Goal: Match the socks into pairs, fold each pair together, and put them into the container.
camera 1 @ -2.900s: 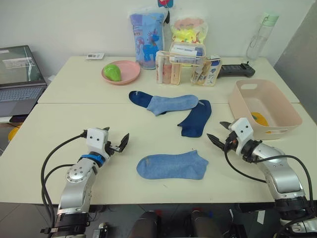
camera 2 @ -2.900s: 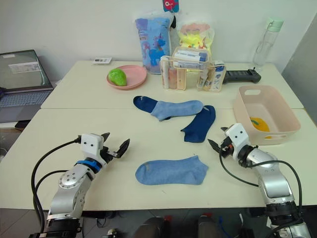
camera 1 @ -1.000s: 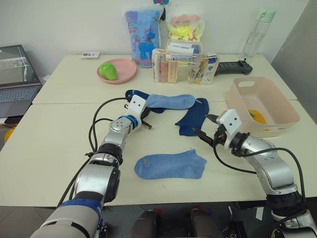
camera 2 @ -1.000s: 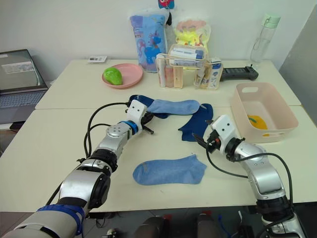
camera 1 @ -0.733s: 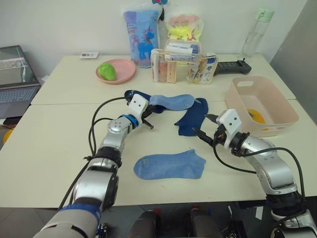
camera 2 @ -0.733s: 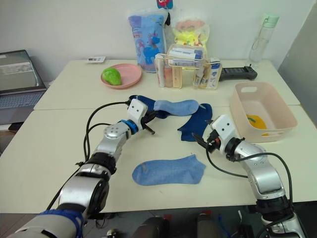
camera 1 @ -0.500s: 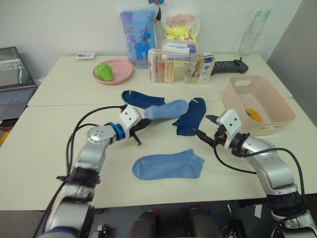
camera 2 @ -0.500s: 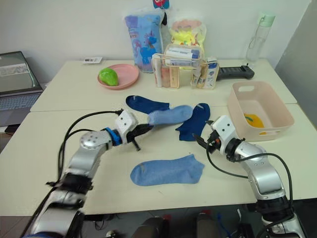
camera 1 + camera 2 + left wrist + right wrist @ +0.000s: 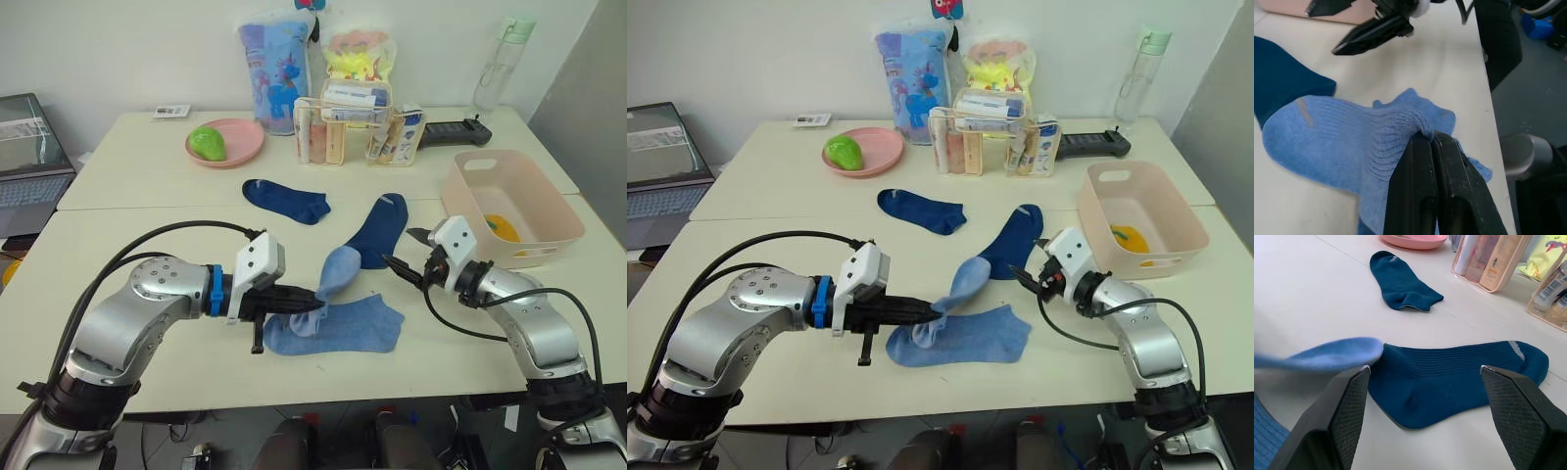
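Pinching the cuff end of a light blue sock (image 9: 333, 277) between its closed fingers, the left gripper (image 9: 312, 305) held that sock low over the second light blue sock (image 9: 348, 326), which lay flat on the table (image 9: 127, 245) directly under the fingertips. The held sock's toe trailed away beyond the fingertips toward the nearer navy sock (image 9: 376, 228), its far end seeming to touch or overlap that sock's edge. Carrying it this way looked meant to bring the two same-coloured socks together as a pair, ready for folding.

The right gripper (image 9: 404, 269) hovered with its fingers spread wide, holding nothing. Just ahead of its fingertips lay the nearer navy sock, with the other navy sock (image 9: 285, 199) farther out beyond it, apart from its mate. Its open stance just beside the blue socks suggested readiness to help.

The container (image 9: 509, 208) sat behind the right gripper, away from the fingertips, with something yellow (image 9: 500, 225) on its floor, likely the mustard pair already put away.
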